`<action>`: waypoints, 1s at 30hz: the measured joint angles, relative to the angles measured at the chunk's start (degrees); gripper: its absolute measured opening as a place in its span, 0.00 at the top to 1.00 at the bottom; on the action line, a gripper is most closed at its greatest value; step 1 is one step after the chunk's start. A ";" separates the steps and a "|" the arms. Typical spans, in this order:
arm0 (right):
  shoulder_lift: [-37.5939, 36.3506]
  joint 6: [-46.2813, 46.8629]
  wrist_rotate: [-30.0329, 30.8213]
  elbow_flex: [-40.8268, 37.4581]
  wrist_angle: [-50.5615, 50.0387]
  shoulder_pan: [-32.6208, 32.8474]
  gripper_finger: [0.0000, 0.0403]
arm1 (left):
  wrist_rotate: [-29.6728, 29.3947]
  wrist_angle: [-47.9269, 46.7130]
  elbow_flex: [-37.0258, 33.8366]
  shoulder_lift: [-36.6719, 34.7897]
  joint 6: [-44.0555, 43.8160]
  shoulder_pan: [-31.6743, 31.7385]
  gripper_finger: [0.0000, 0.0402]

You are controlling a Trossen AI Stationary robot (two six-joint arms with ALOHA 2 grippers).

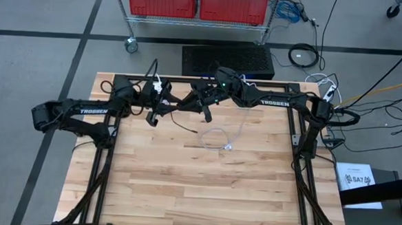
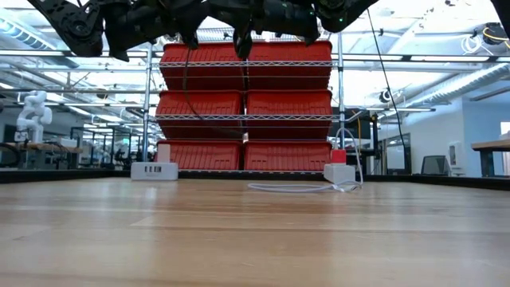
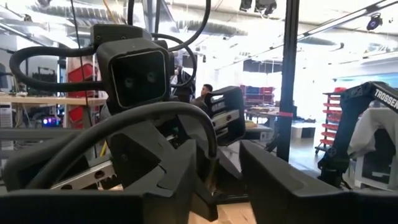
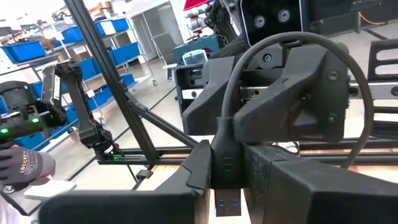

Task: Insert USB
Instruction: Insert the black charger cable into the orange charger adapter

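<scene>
Both arms raised above the far part of the wooden table (image 1: 183,187), grippers facing each other.

My right gripper (image 4: 227,171): fingers clamped on one USB plug (image 4: 225,165), held between the pads. Plug's long axis runs along my fingers; its blue-tongued metal end points back toward my wrist, its black cable (image 4: 292,46) loops away.

My left gripper (image 3: 214,168): fingers apart.

On the table: one white cable (image 1: 217,137), one white USB hub (image 2: 154,171), one white adapter (image 2: 339,171).

Red bins (image 2: 243,108) on wire shelving, grey floor (image 1: 38,56), ceiling lights
</scene>
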 joint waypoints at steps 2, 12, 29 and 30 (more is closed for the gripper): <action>0.00 0.00 -0.07 0.01 -0.03 0.02 0.92 | -0.08 0.00 0.00 0.02 0.56 -0.17 0.73; -0.01 -0.36 -0.56 0.02 -0.32 0.00 0.92 | -1.89 0.02 0.00 0.00 4.88 -0.87 0.96; -1.95 -8.79 5.04 -0.01 -18.33 -5.42 0.59 | -6.86 -5.18 0.07 -0.70 5.43 4.46 0.98; -2.68 -9.62 5.57 -0.01 -20.17 -5.87 0.59 | -7.57 -6.75 0.07 -1.09 6.06 4.94 0.98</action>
